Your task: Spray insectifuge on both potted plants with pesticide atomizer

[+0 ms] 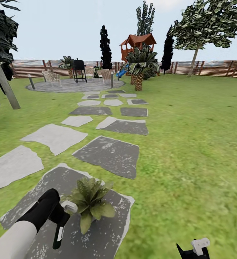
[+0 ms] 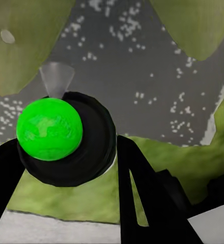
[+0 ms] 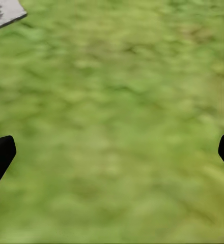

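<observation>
One low potted plant (image 1: 91, 201) with pointed green leaves sits on the near dark grey stepping stone (image 1: 107, 233), and we see our left end effector (image 1: 63, 220) clamped on the round black and bright green pesticide atomizer (image 1: 59, 233), its pale nozzle just beside the leaves. Our right end effector (image 3: 112, 152) hangs spread wide over green lawn (image 3: 117, 101).

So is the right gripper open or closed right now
Open. In the right wrist view the two black fingertips sit at opposite edges, with only blurred green lawn between them and nothing held by the right gripper.
</observation>
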